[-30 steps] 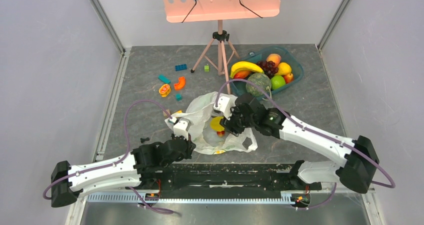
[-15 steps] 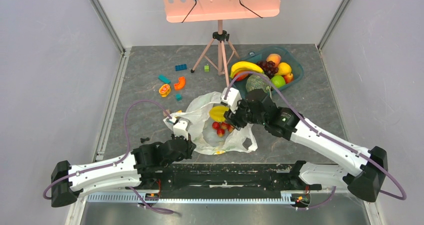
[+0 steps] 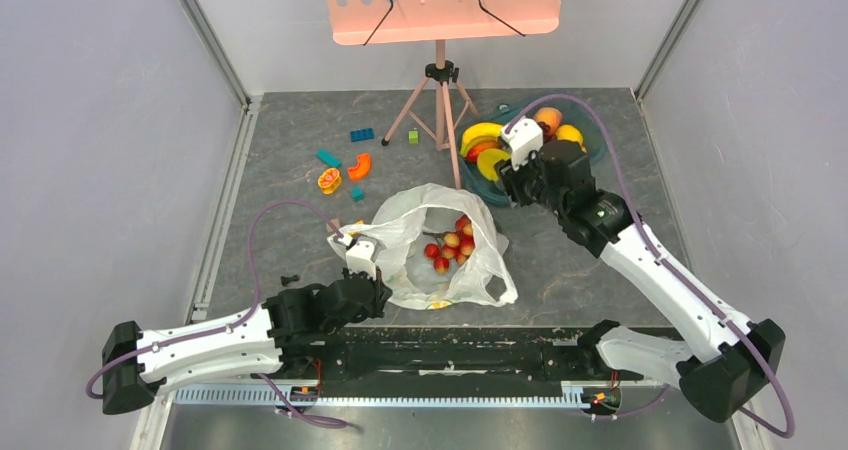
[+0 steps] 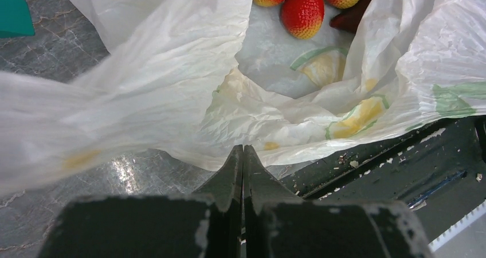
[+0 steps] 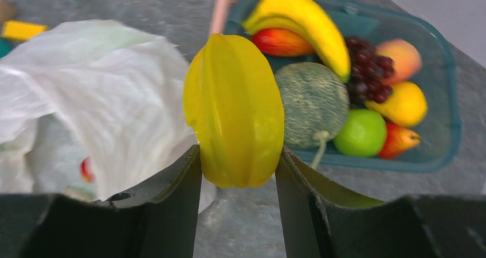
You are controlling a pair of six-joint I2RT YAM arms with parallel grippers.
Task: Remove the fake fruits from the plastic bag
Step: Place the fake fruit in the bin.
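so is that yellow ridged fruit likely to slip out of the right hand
Possibly: the yellow ridged fruit looks glossy and smooth, so somewhat slippery. It shows no dent in the right hand, so it is probably stiff. Its ridges may stop it rolling far.

Yellow fruit (image 5: 235,112): glossy, oval, ribbed lengthwise. It is clamped between the jaws of my right gripper (image 5: 239,152), one jaw on each flank, long axis in line with the jaws.

Red fruits (image 4: 302,12): a cluster of small red-pink berries lying inside the plastic bag (image 4: 143,86), ahead of my left gripper (image 4: 243,155).

Plastic bag: thin, crinkled, translucent white, yellow-green print, mouth open. Its near edge is pinched in my left jaws. The bag lies left of my right jaws.
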